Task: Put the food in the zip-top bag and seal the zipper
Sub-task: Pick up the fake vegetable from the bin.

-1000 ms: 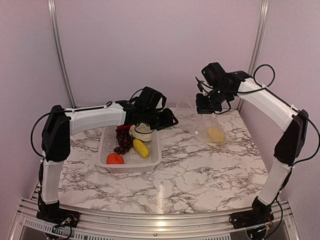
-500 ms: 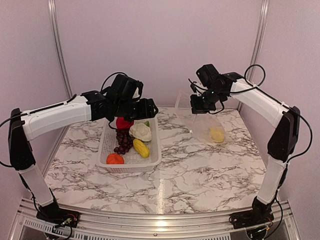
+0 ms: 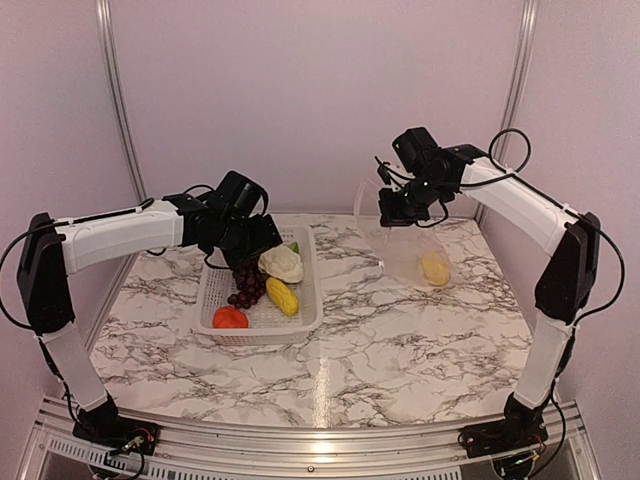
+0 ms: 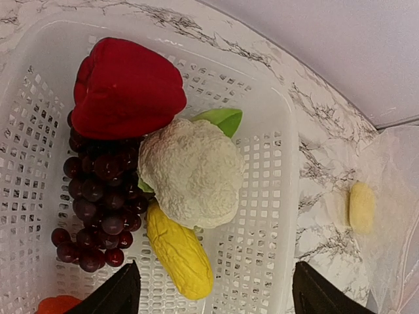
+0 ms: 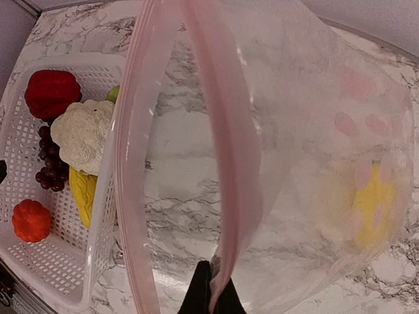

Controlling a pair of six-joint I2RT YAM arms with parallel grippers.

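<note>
The clear zip-top bag (image 3: 405,248) hangs open from my right gripper (image 3: 398,212), which is shut on its pink zipper strip (image 5: 226,131). One yellow corn piece (image 3: 434,268) lies inside the bag. The white basket (image 3: 310,300) holds the red pepper (image 4: 124,88), cauliflower (image 3: 282,263), grapes (image 3: 245,285), second yellow corn piece (image 3: 282,296) and orange fruit (image 3: 230,318). My left gripper (image 3: 247,250) is open and empty above the basket's back.
The basket stands at left centre of the marble table (image 3: 400,340), and the bag hangs over the back right. The back wall and two metal posts (image 3: 515,80) stand close behind.
My left gripper has swung left over the basket. My right gripper shifted slightly left with the bag, then held still.
</note>
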